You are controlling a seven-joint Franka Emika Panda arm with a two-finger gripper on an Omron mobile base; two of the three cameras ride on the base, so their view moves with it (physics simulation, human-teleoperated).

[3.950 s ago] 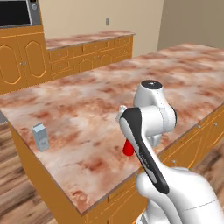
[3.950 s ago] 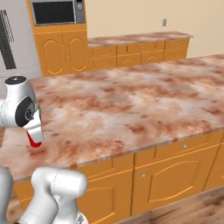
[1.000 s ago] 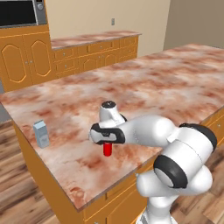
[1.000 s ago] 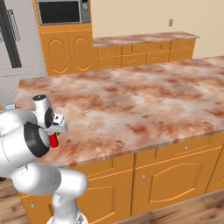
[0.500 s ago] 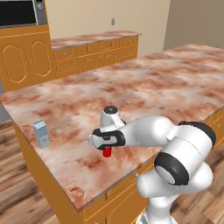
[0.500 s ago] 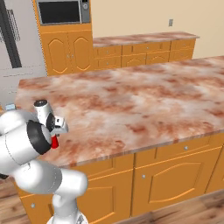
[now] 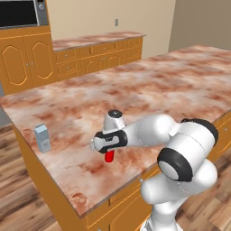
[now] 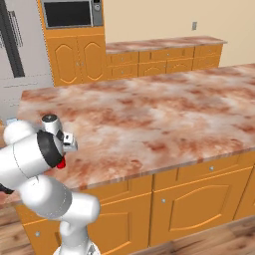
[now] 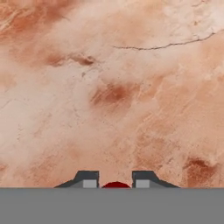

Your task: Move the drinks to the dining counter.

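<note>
Red can (image 7: 108,156) is clenched in the gripper (image 7: 108,152) low over the dining counter (image 7: 180,85), not yet released; one carton (image 7: 43,138) already stands there

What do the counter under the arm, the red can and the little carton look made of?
Counter: polished marble by its look, with mottled reddish-pink veining, on orange wood-look cabinets. Red can: probably metal, with a plain glossy red skin. Carton: likely matte paperboard, grey-blue with a gable top.

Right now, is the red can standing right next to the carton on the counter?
No, the red can sits in the gripper, well apart from the carton.
</note>
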